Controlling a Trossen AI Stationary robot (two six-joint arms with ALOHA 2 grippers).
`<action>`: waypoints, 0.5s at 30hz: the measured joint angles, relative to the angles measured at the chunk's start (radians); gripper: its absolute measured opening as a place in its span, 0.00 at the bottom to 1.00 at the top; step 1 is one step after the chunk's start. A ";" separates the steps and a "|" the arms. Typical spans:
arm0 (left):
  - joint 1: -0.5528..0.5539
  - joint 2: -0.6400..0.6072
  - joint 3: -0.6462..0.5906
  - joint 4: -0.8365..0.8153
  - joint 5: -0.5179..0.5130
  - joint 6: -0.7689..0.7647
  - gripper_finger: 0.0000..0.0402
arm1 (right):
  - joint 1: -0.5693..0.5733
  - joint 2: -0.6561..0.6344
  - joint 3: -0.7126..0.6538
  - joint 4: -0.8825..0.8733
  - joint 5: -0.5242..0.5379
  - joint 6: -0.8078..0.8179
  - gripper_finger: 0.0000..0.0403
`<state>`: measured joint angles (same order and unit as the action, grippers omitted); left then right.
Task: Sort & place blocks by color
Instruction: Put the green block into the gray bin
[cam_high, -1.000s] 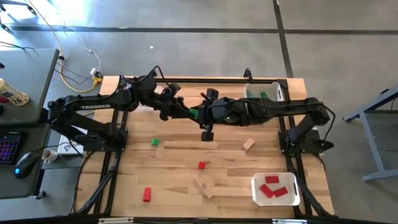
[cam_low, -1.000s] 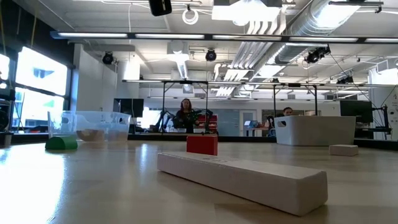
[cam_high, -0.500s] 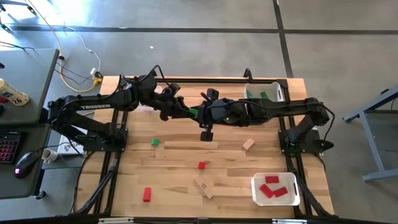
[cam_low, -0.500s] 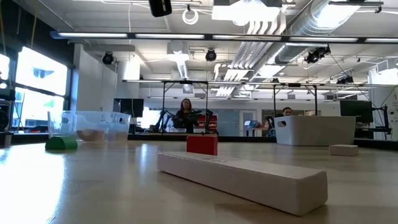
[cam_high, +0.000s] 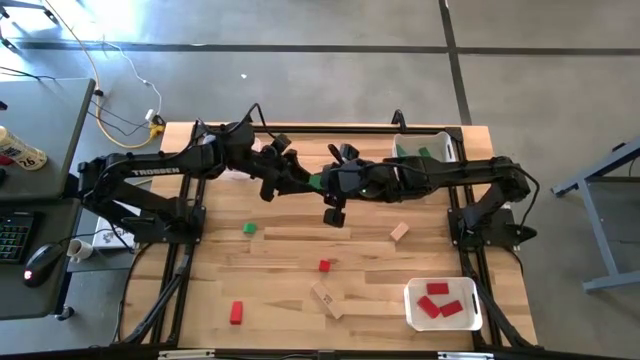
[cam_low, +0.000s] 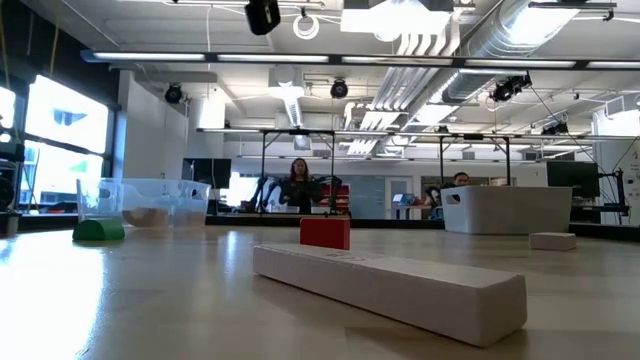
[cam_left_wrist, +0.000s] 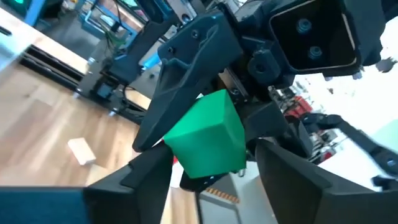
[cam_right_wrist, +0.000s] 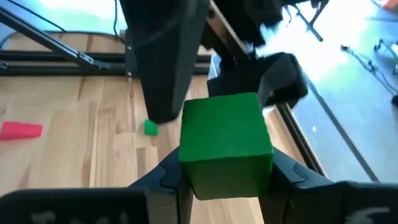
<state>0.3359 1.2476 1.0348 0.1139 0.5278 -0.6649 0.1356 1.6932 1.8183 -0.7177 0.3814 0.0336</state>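
While both arms meet at upper centre of the high view, we see a green cube (cam_right_wrist: 226, 144) pinched by the right gripper (cam_high: 318, 183); the left gripper (cam_high: 300, 182) is opening to let go of it. On the table (cam_high: 280, 300) lie two red blocks (cam_high: 324, 265), one green block (cam_high: 249, 229) and two tan bars (cam_high: 326, 299), the nearer angled diagonally. Three red blocks sit in the bin (cam_high: 443, 322) at lower right.

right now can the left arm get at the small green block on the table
Probably not yet: the left gripper is up at the cube that the right gripper grips. The block lies bare on the left arm's side, so likely reachable once freed.
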 joint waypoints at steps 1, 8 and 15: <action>0.000 0.000 0.000 -0.005 -0.003 0.019 0.56 | 0.000 0.000 0.000 -0.013 0.002 0.016 0.27; 0.010 -0.003 0.000 -0.118 -0.109 0.152 0.61 | 0.000 0.002 -0.001 -0.150 -0.001 0.118 0.27; 0.037 -0.002 0.000 -0.203 -0.120 0.241 0.61 | -0.004 0.002 -0.001 -0.365 0.033 0.267 0.27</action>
<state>0.3734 1.2453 1.0351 -0.0896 0.4074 -0.4237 0.1318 1.6947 1.8172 -1.0830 0.4146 0.3005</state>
